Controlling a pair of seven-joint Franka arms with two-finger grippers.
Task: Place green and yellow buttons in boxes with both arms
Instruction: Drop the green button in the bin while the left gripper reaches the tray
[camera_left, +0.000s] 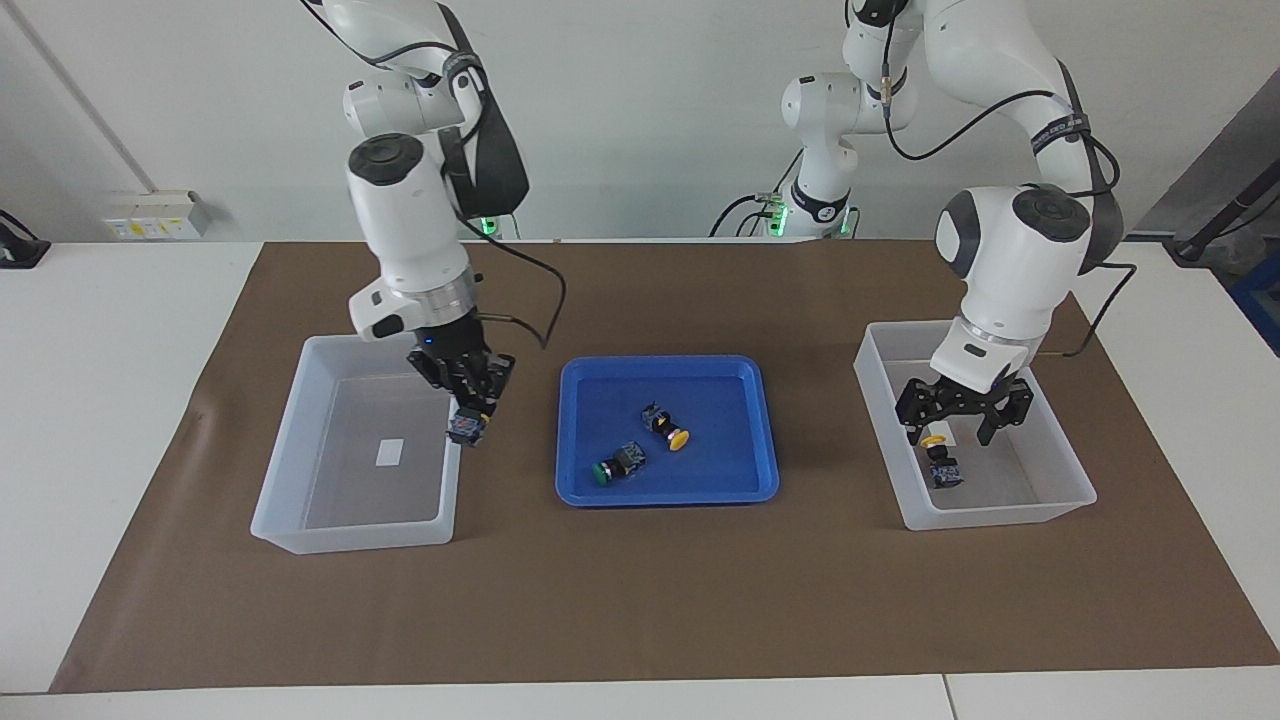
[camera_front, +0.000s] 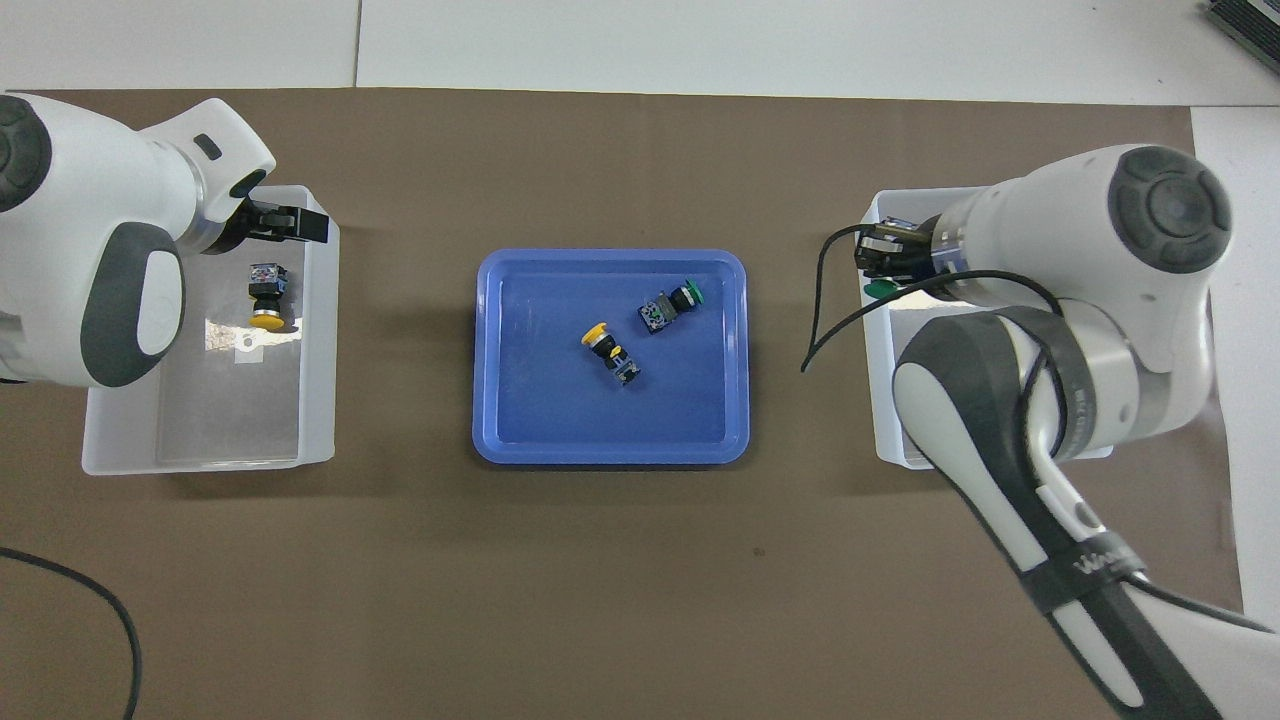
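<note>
My right gripper (camera_left: 468, 402) (camera_front: 884, 258) is shut on a green button (camera_left: 466, 428) (camera_front: 882, 289) and hangs over the tray-side wall of the box (camera_left: 285, 455) (camera_front: 884, 420) at the right arm's end. My left gripper (camera_left: 951, 424) (camera_front: 276, 228) stands open just above a yellow button (camera_left: 940, 464) (camera_front: 266, 300), which lies loose in the other box (camera_left: 1062, 462) (camera_front: 200, 440). One yellow button (camera_left: 668, 428) (camera_front: 608, 351) and one green button (camera_left: 618, 463) (camera_front: 672, 303) lie in the blue tray.
The shallow blue tray (camera_left: 720, 400) (camera_front: 540, 400) sits between the two boxes on a brown mat (camera_left: 640, 600). White table shows around the mat. A black cable (camera_front: 835, 320) loops from the right wrist toward the tray.
</note>
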